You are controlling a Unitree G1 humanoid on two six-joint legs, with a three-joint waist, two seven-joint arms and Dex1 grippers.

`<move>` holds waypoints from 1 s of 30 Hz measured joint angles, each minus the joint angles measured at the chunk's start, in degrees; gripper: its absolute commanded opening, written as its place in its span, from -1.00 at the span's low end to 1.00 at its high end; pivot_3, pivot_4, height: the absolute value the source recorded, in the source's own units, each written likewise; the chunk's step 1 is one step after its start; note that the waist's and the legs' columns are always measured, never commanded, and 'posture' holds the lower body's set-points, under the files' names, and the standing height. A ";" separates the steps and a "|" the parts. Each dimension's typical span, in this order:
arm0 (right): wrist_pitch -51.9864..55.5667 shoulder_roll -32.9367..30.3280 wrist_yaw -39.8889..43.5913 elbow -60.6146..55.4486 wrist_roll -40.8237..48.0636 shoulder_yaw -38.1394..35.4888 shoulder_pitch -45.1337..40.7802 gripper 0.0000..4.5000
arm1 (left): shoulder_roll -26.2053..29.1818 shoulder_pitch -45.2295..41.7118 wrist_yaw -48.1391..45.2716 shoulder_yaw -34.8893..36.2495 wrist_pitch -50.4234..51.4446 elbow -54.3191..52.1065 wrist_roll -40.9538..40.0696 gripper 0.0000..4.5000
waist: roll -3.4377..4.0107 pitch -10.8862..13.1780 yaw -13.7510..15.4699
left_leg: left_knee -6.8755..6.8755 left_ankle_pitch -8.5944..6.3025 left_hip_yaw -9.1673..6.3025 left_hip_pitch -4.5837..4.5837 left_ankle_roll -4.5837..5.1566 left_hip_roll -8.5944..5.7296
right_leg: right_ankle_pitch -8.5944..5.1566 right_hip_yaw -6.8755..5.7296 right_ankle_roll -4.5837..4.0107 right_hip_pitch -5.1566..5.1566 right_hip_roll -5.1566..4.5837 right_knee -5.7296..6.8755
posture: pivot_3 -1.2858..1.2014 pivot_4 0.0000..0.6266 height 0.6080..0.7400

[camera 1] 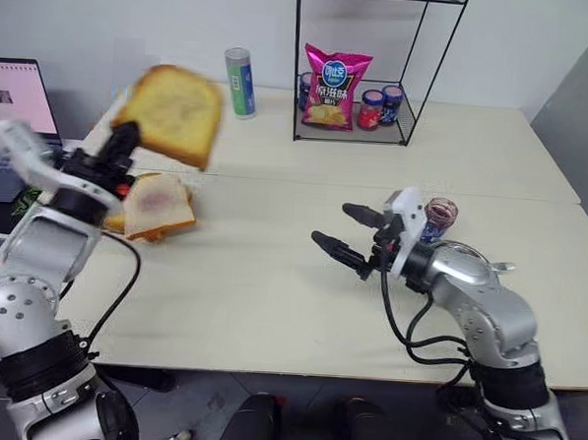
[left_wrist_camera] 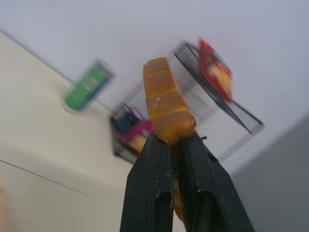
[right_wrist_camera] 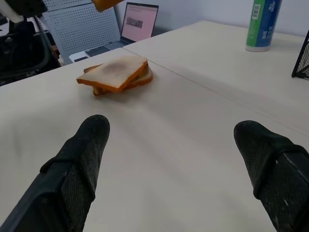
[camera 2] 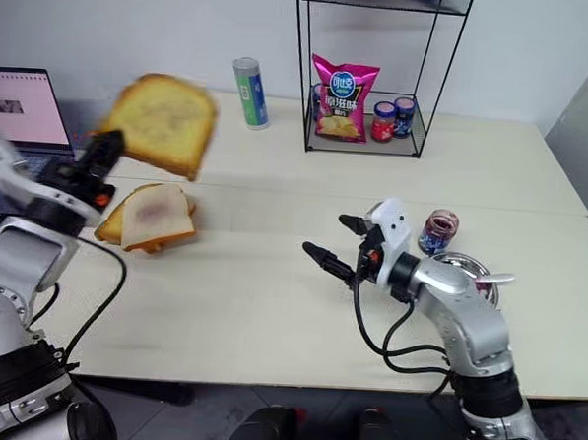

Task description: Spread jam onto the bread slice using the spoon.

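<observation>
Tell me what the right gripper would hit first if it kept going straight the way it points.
Probably the laptop or the wall beyond the stacked bread lying on the table. The open right gripper points about level, over and past that stack; depth is uncertain, so it might pass just beside it.

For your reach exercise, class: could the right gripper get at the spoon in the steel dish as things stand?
Probably yes. The right gripper is open and empty, and the spoon lies in the dish beside that arm, uncovered; the arm would have to draw back.

Bread slice (camera 1: 171,113) motion-blurred; spoon (camera 2: 495,279) bowl hidden behind right forearm.
</observation>
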 measured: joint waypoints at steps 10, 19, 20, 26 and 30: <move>12.81 -7.94 -3.14 -12.02 13.88 -13.54 9.60 1.00 | -11.60 6.71 2.47 -18.31 3.19 -0.43 5.58 -1.00 | 0.19 0.06 -0.92 | -0.06 -0.03 0.22 -0.07 -0.04 0.27 | -0.10 0.04 -0.17 -0.14 0.16 0.08 | 0.03 -0.52 1.00; 12.57 -4.87 -10.14 -14.34 14.42 -9.63 10.91 1.00 | -12.83 4.42 0.29 -25.66 2.04 11.15 23.18 -1.00 | 0.18 0.07 -0.42 | 0.13 0.01 0.25 -0.13 0.00 0.37 | -0.23 0.06 -0.16 -0.09 0.30 -0.04 | 0.03 -0.52 1.00; 12.52 -4.88 -10.21 -14.34 14.39 -9.63 10.95 1.00 | -12.82 4.42 0.11 -25.73 2.04 11.15 23.48 -1.00 | 0.18 0.07 -0.41 | 0.13 0.01 0.25 -0.13 0.00 0.37 | -0.22 0.06 -0.15 -0.09 0.30 -0.04 | 0.03 -0.52 1.00; 11.22 -5.02 -11.31 -14.31 13.86 -9.58 11.28 1.00 | -12.69 5.32 -2.48 -26.07 2.66 9.83 27.29 -0.58 | 0.19 0.07 -0.30 | 0.09 -0.01 0.24 -0.27 -0.04 0.50 | -0.06 0.01 -0.17 -0.25 0.40 -0.02 | 0.03 -0.52 1.00; 10.54 -5.03 -11.31 -14.10 13.40 -9.32 11.27 1.00 | -12.10 6.59 -3.23 -25.20 4.92 6.75 27.16 -0.25 | 0.19 0.07 -0.29 | 0.10 -0.02 0.25 -0.27 -0.04 0.53 | -0.09 0.01 -0.12 -0.25 0.42 -0.02 | 0.03 -0.52 1.00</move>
